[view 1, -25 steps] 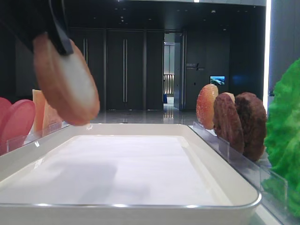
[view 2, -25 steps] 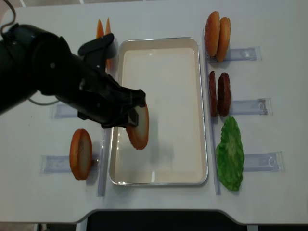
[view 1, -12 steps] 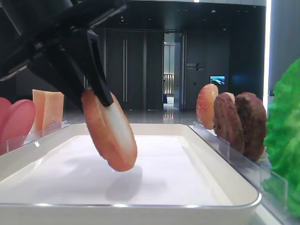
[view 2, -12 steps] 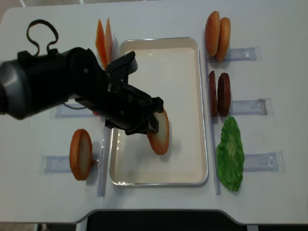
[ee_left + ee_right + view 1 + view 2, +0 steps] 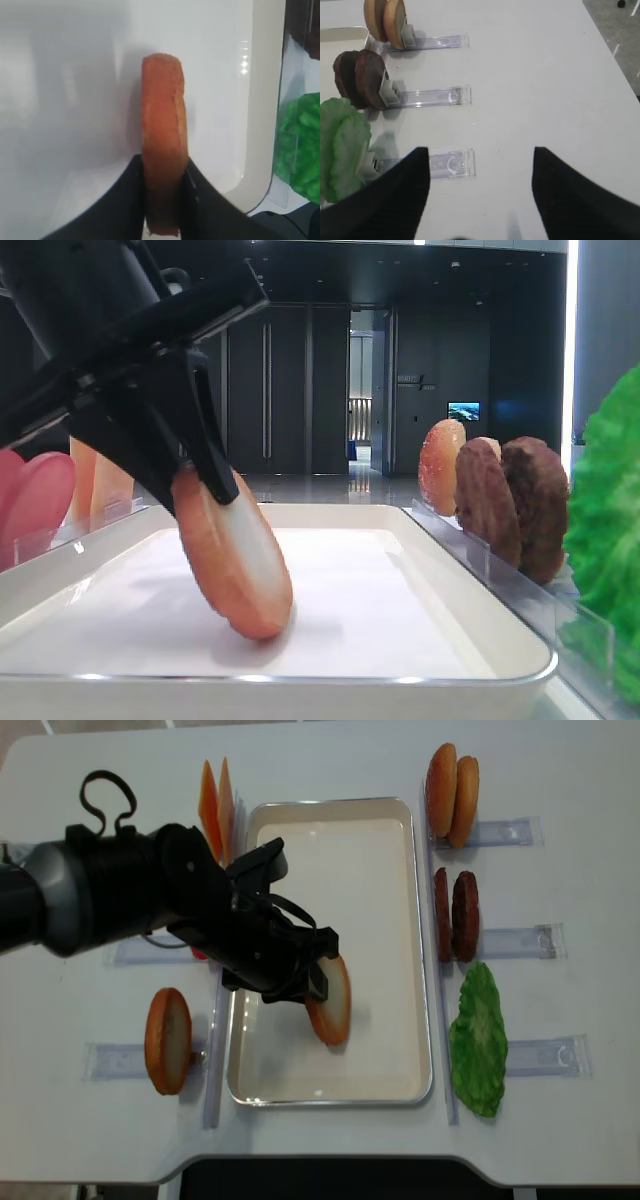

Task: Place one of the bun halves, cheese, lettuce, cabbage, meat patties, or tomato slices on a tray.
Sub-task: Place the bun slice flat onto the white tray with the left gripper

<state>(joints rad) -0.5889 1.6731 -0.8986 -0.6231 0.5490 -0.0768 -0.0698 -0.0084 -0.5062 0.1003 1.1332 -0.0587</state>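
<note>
Presently the black left gripper (image 5: 318, 978) is clamped on a round golden-brown bun half with a pale cut face (image 5: 331, 1001), held on edge and tilted, its lower rim touching the matte floor of the large white rectangular tray (image 5: 395, 930). The black right gripper (image 5: 477, 190) hangs over the white table (image 5: 545, 75) with its fingers (image 5: 380, 200) spread apart, holding nothing. Two dark-brown grainy meat patties (image 5: 456, 915) and a frilly bright-green lettuce leaf (image 5: 478, 1040) stand in clear holders right of the tray.
</note>
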